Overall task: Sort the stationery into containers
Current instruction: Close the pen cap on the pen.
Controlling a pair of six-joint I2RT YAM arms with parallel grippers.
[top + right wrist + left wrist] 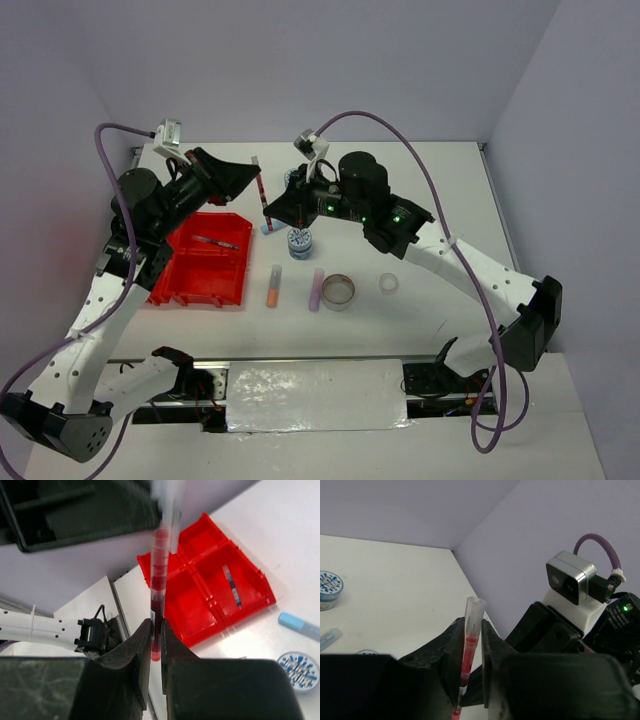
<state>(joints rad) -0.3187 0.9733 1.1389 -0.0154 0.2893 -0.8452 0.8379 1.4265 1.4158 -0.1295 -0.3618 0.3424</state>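
Note:
A red pen hangs upright in the air beyond the red tray, with both grippers on it. My right gripper is shut on the pen's lower end. My left gripper stands round its clear-capped upper end; the pen lies against one finger and a thin gap shows beside the other. A teal pen lies in one far tray compartment. On the table are an orange stick, a lilac stick, a grey tape ring, a clear tape ring and two patterned tubs.
A light-blue stick lies on the table by the nearer tub, just right of the tray. Lilac walls close the table at the back and sides. The arms' mounting rail runs along the near edge.

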